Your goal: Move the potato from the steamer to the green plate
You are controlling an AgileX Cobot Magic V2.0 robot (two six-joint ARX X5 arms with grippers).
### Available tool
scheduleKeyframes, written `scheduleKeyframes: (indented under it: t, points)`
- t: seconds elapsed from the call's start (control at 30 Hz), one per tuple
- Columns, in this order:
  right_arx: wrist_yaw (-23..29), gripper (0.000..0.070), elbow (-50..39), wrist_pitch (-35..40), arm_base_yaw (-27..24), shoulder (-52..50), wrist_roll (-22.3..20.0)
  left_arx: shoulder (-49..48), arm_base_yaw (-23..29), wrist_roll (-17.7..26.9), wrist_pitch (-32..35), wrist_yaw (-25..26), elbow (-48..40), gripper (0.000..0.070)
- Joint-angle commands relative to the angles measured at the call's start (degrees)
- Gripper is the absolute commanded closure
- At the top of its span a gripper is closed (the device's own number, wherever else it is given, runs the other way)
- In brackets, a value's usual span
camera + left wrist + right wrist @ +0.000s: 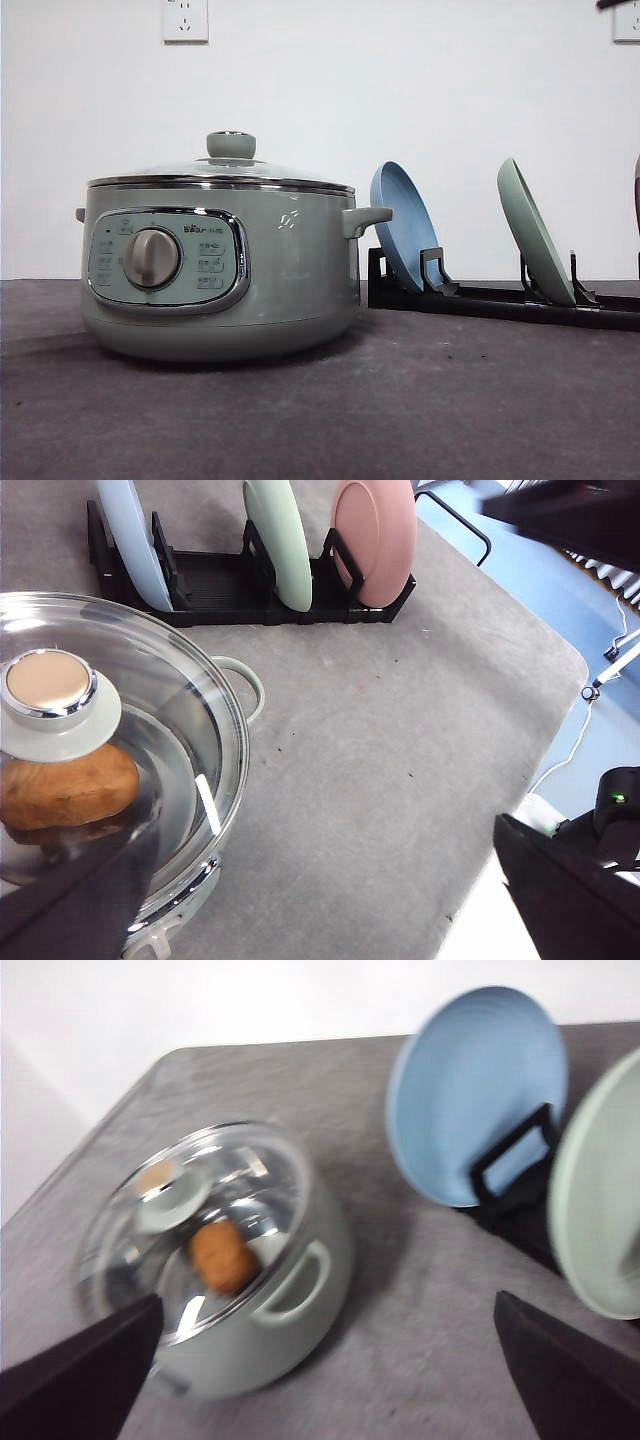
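The steamer sits at the left of the front view with its glass lid on, hiding the inside. In the left wrist view, at lower left, the potato lies inside the pot beneath the lid, under the lid knob; the right wrist view also shows it through the glass. The green plate stands on edge in a black dish rack at the right, beside a blue plate. A pink plate in the rack's third slot appears in the left wrist view. Both wrist views show dark finger edges at their lower corners, and both grippers are open and empty
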Motion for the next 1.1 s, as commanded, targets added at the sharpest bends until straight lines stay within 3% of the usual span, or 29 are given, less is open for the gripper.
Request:
scheduleKeyframes:
  t: [0.0, 0.4, 0.5, 0.6, 0.93, 1.07]
  points:
    - [0.99, 0.0000, 1.67, 2.30, -0.37, 3.27, 2.43, 0.74, -0.33, 0.55, 0.42, 0.46, 1.33, 0.0000]
    - [2.54, 0.0001, 14.44, 5.54, -3.59, 27.06, 3.19, 0.74, -0.35, 1.49, 0.44, 0.46, 1.31, 0.0000]
    - [2.45, 0.0063, 18.70, 4.95, -4.15, 32.39, 3.19, 0.74, -0.35, 1.49, 0.44, 0.46, 1.31, 0.0000]
    - [2.23, 0.0076, 22.40, 4.68, -4.34, 36.95, 3.21, 0.74, -0.35, 1.49, 0.44, 0.46, 1.31, 0.0000]
    - [2.26, 0.0093, 28.30, 4.79, -4.69, 45.70, 4.24, 0.74, -0.33, 1.66, 0.46, 0.44, 1.31, 0.0000]
    - [2.78, 0.0206, 28.30, 4.88, -4.71, 46.94, 4.22, 0.77, -0.33, 1.81, 0.46, 0.44, 1.31, 0.0000]
